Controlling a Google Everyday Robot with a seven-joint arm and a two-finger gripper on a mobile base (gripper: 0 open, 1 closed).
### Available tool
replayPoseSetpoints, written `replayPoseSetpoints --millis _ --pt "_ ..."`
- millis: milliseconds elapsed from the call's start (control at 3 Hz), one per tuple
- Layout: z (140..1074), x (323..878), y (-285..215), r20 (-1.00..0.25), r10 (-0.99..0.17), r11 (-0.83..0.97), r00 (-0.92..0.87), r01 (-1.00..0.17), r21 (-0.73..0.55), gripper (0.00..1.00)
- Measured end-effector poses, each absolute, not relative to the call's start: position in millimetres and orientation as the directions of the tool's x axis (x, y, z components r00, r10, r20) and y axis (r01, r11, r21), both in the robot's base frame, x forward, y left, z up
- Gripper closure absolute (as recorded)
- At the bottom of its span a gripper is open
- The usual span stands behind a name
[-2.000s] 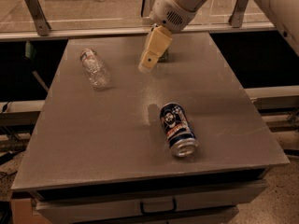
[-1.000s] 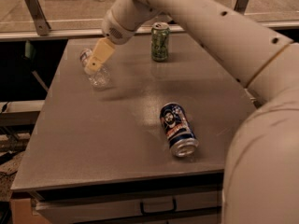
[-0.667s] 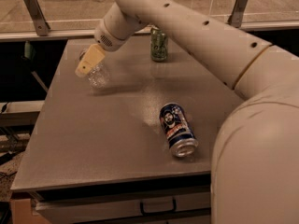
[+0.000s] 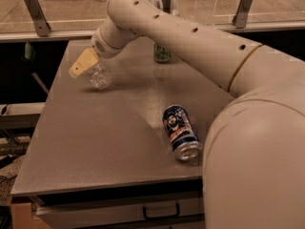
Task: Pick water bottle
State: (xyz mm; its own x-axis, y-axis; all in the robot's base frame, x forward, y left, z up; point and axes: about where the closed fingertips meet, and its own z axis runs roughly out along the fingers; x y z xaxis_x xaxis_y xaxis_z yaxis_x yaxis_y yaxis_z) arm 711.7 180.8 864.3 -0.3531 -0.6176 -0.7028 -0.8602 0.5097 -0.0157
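Note:
The water bottle [image 4: 99,77] is a small clear ribbed plastic bottle lying on the grey table [image 4: 95,137] at its far left. Only its lower part shows; its neck end is hidden behind the gripper. My gripper [image 4: 84,63], with pale yellow tips, is at the bottle's upper left end, right over it and touching or nearly touching it. The big white arm reaches in from the right and crosses the far half of the table.
A dark blue can [image 4: 181,132] lies on its side at the table's right middle. A green can [image 4: 162,54] stands at the far centre, partly hidden behind the arm. A glass rail with metal posts [image 4: 35,13] runs behind the table. A drawer front [image 4: 159,209] sits below the front edge.
The gripper has swung from the far centre of the table leftward and down onto the bottle. The arm now covers part of the green can. The cans have not moved.

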Motion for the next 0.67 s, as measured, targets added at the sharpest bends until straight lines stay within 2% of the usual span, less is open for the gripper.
replayPoseSetpoints --millis 333,667 --pt "852.3 710.8 183.0 -0.668 -0.599 0.567 -0.442 -0.823 0.036 0.17" --pt "845.0 709.3 182.1 -0.640 -0.587 0.606 -0.496 -0.793 0.060 0.41"
